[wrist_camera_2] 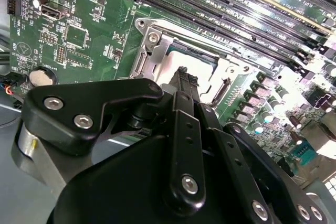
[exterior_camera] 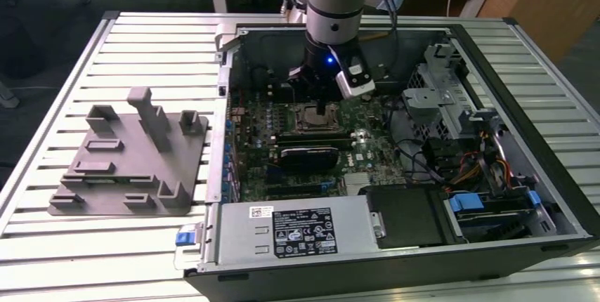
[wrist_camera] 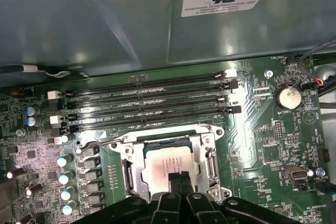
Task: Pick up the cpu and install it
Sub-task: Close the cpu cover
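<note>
Looking in the first wrist view, we find the cpu [wrist_camera: 161, 162] lying flat inside the socket [wrist_camera: 127, 169], directly below the gripper [wrist_camera: 179, 178], whose fingers seem pressed together and pinch nothing.

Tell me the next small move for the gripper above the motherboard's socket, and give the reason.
Probably a short, straight lift. In the first wrist view the flat square silver-grey cpu already lies flat inside the metal socket frame. The black gripper sits over the chip's top with its fingertips shut together, gripping nothing. Rising straight should clear the frame without nudging the chip.
</note>
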### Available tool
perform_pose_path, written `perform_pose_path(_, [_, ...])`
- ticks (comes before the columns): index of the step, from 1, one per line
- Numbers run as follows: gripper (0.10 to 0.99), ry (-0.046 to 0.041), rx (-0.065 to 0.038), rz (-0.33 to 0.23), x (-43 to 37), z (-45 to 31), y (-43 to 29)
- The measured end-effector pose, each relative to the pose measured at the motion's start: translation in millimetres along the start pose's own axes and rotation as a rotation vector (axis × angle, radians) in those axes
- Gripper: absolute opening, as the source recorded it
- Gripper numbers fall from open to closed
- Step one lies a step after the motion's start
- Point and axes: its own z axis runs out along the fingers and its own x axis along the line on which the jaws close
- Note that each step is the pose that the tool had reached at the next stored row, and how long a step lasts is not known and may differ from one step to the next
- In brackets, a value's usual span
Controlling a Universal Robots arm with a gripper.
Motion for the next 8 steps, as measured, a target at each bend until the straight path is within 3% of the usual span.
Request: perform_pose_path(8, [0.106,0.0002,-0.001,0.0,-0.1,-6.1,0.2])
